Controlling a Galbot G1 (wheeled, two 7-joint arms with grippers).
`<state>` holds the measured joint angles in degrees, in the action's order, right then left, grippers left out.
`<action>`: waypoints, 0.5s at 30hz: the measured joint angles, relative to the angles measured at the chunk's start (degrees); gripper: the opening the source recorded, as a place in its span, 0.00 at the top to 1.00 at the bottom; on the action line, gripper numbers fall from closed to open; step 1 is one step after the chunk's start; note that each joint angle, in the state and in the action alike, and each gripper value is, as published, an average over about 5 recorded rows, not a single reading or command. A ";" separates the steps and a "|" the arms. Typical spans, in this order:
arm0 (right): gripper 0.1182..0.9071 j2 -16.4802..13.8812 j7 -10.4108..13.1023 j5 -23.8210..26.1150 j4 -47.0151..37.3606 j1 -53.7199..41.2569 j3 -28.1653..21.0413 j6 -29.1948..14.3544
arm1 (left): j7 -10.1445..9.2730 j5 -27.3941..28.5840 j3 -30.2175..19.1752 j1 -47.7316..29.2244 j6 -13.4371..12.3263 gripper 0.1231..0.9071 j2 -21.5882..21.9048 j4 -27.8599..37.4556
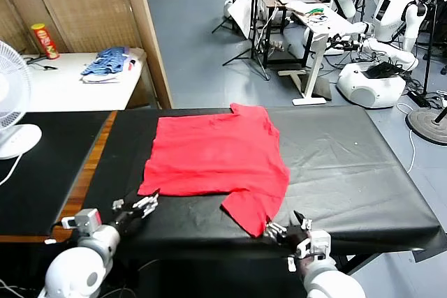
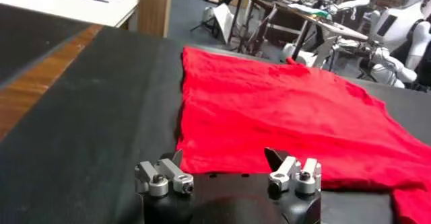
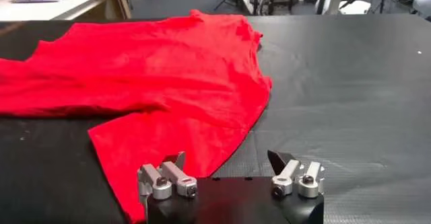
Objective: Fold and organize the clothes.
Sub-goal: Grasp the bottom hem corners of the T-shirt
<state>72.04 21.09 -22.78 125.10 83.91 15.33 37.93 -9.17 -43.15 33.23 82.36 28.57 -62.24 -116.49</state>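
My left claw (image 1: pixel 144 205) hangs with its fingers spread wide and nothing between them, just short of the red T-shirt (image 1: pixel 216 155)'s near hem. My right claw (image 1: pixel 281 229) is equally agape, beside the sleeve tip. Only my head sees both claws; each wrist shows soft, wrinkled cotton lying flat ahead on the matte black table cover (image 1: pixel 349 165).
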 joint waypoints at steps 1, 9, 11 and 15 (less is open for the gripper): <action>0.14 0.06 0.08 0.02 -0.14 -0.13 -0.08 0.02 | 0.05 -0.01 -0.05 -0.18 -0.08 0.14 0.03 0.33; 0.34 1.18 0.49 0.12 -1.99 -1.10 -1.20 0.95 | 0.94 0.20 -0.67 -2.44 -0.69 0.30 0.28 4.85; 0.46 1.45 0.65 0.12 -2.38 -1.15 -1.41 1.10 | 1.62 0.71 -0.83 -2.66 -0.70 0.42 0.37 5.88; 0.73 1.84 1.03 -0.12 -2.67 -1.14 -1.53 1.09 | 2.31 2.02 -0.91 -2.59 -0.76 0.71 0.29 7.09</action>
<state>73.88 22.12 -22.90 122.43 82.77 13.80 39.02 -6.86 -41.14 32.32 79.77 27.81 -61.95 -109.40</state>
